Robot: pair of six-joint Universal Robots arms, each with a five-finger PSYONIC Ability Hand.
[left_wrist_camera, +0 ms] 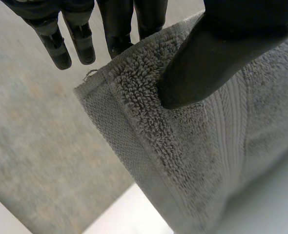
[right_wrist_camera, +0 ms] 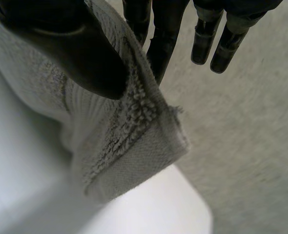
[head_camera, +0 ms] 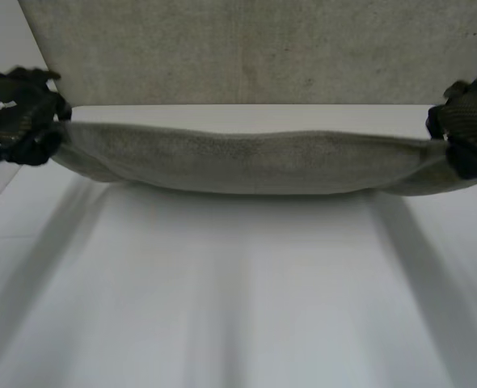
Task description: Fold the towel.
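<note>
A grey towel [head_camera: 246,160] hangs lifted between my two hands, its near edge stretched across the head view and sagging in the middle. My left hand [head_camera: 20,113] is shut on the towel's left near corner [left_wrist_camera: 134,112]: the thumb [left_wrist_camera: 207,58] presses the terry cloth against the fingers [left_wrist_camera: 119,29] behind it. My right hand [head_camera: 465,133] is shut on the right near corner [right_wrist_camera: 144,136], thumb [right_wrist_camera: 75,53] on top and fingers [right_wrist_camera: 163,34] behind the cloth.
The white table [head_camera: 238,307] stretches bare from the lifted edge towards me. A speckled grey surface lies beyond the table, also visible past the right hand's fingertips.
</note>
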